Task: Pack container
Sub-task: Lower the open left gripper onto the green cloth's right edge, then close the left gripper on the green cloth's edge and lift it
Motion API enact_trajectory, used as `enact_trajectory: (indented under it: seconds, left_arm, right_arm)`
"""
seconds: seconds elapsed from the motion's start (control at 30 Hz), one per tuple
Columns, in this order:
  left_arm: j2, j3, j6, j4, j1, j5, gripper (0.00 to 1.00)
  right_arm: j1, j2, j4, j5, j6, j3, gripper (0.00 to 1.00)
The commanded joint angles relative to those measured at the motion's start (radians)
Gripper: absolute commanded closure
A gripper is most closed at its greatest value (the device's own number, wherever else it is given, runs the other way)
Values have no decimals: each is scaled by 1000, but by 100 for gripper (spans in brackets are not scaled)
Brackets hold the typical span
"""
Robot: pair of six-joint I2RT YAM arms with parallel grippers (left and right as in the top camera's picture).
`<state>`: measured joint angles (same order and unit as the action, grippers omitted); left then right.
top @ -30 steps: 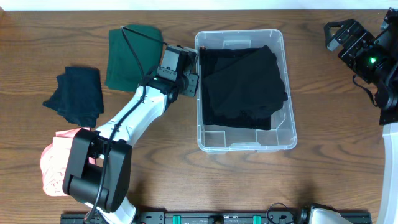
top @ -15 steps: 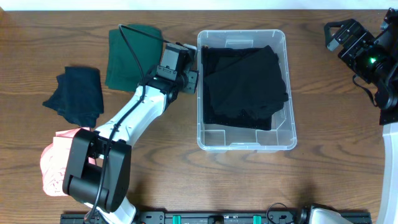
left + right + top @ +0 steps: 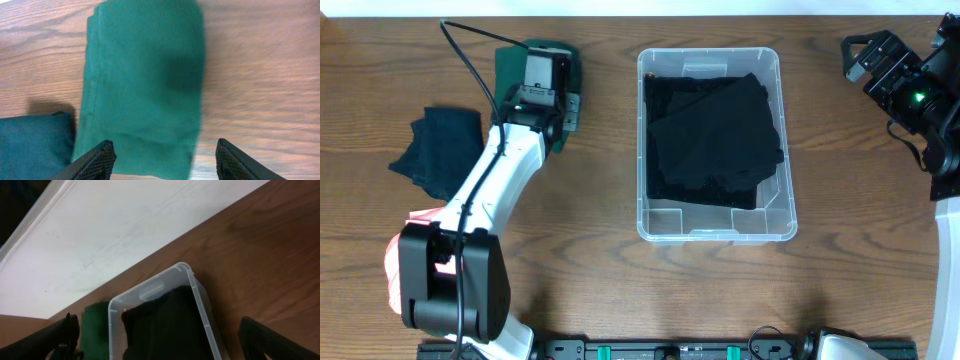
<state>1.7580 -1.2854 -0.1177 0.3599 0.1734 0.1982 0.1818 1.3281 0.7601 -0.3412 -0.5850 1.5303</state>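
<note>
Over the folded green garment [image 3: 145, 85], left of the clear container [image 3: 665, 222] on the table [image 3: 860, 260], the left claw [image 3: 165, 147] hangs with jaws apart and should descend squarely, pinching every layer at one edge.

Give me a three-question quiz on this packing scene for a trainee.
1. True or false: the container is empty.
2. Which garment lies under the open left gripper? A pink, B green, C black.
3. How many garments lie on the table outside the container?
Key: 1 false, a black garment lies in it. 2 B, the green garment. 3 three: the green garment, a dark blue garment and a pink garment.
</note>
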Motion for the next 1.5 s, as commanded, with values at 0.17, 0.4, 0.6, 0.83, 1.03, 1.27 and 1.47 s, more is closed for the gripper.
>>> enact_trajectory:
  seconds: [0.17,0.4,0.6,0.83,1.03,1.27,1.47]
  left_arm:
    - [105,-15,-157,6,26,212,33]
    - [154,-15,-159,-9,51,248,33]
    - [188,-15,-191,-20,96,248,33]
    - [251,-14,-192,-25,108,249,33]
    - [289,-14,-204,-32,108,249,32]
    - [338,-14,-251,-64,109,350,32]
    - [409,-14,-316,-101,109,389,32]
  right_arm:
    - [4,-13,1,-3,-5,3,1]
    - [4,-13,1,-3,-5,3,1]
    - [4,-13,2,-3,-5,3,1]
    - [4,-13,2,-3,-5,3,1]
    - [4,-13,3,-3,-5,3,1]
    - [4,-13,4,-3,-5,3,1]
    - [4,-13,4,-3,-5,3,1]
